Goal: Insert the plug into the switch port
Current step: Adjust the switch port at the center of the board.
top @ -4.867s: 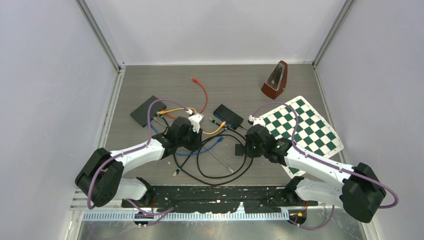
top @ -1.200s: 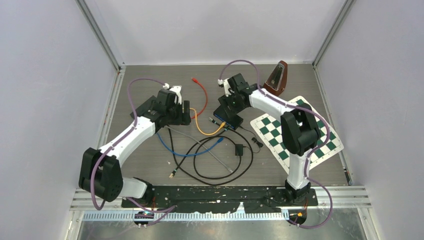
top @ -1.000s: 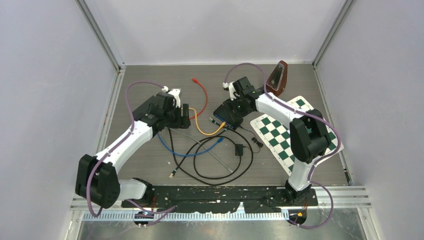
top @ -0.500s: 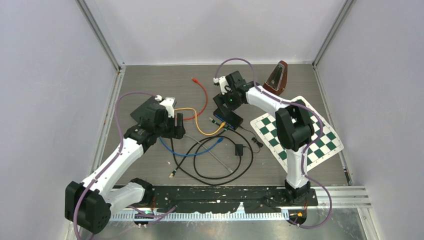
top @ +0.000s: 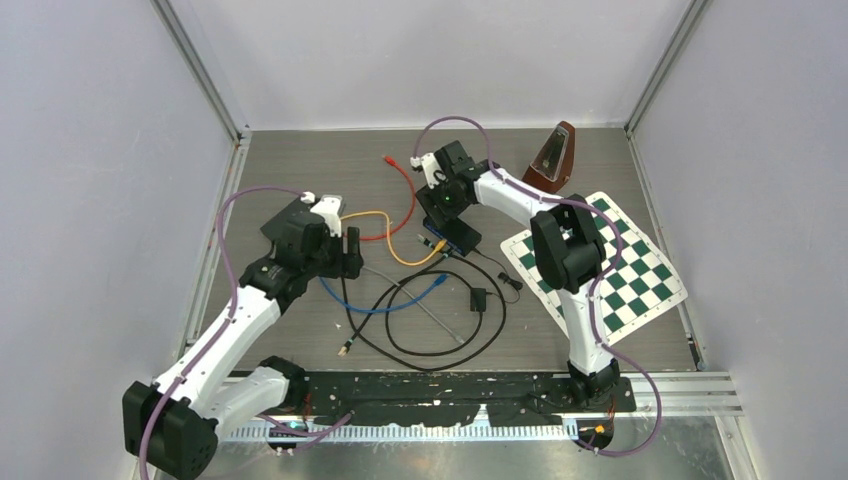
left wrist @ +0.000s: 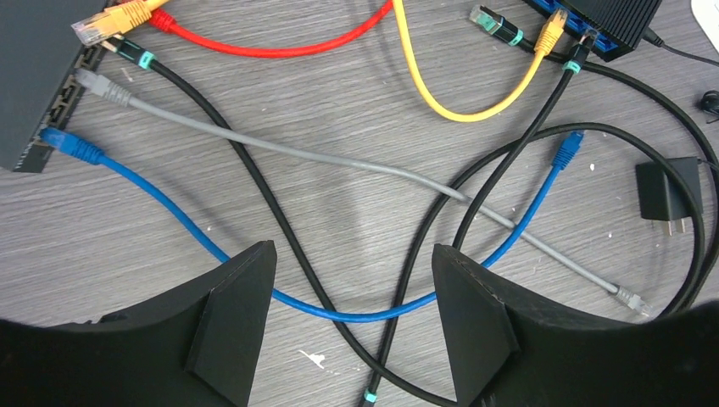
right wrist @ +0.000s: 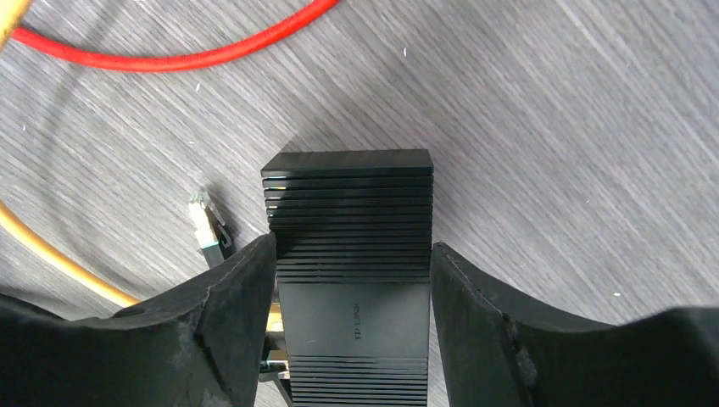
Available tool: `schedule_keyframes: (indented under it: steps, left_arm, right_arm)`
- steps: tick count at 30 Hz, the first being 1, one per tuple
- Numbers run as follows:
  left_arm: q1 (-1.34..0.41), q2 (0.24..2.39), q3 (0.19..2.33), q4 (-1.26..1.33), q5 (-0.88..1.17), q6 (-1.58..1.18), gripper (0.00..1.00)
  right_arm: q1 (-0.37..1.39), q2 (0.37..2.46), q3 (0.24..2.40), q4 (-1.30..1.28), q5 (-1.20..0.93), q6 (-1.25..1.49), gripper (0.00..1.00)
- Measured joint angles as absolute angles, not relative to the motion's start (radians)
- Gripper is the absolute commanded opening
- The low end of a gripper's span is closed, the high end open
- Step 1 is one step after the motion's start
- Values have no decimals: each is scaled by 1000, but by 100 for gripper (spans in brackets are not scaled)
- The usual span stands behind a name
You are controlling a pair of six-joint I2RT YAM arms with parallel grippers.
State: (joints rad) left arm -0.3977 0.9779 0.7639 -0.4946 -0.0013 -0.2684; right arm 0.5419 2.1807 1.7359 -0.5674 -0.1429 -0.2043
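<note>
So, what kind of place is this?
Probably a robotics lab test cell: plain panel walls enclose the table, with a checkerboard mat, a metronome and a network switch among loose cables.

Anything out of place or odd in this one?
Nothing damaged or spilled. The cables cross in a tangle, and plugs lie loose on the table, among them the teal-banded black plug beside the right-hand switch, the blue plug and the grey plug.
</note>
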Motion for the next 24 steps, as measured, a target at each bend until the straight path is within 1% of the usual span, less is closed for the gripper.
schedule_keyframes:
  steps: [3, 7, 14, 15, 18, 20, 24]
  left_arm:
    - [-398, 964, 764, -501, -27, -261, 71]
    - [-398, 956, 764, -513, -70, -258, 72]
    - [-393, 947, 764, -545, -211, -297, 75]
    - [-391, 942, 764, -546, -229, -304, 75]
    - [-376, 928, 764, -548, -300, -337, 77]
    - [-361, 928, 764, -549, -331, -362, 78]
    - [-332, 953, 764, -552, -370, -408, 80]
  right_arm:
    - [545, 2193, 1760, -572, -127, -209, 57]
    - [545, 2209, 1809, -563, -93, -220, 54]
    - [511, 2259, 1916, -547, -50, -234, 53]
    - [505, 2263, 1925, -546, -48, -234, 54]
    - [489, 2273, 1958, -548, -44, -235, 68]
    - [479, 2273, 1963, -548, -46, -235, 73]
    - [474, 2273, 1969, -564, -68, -239, 79]
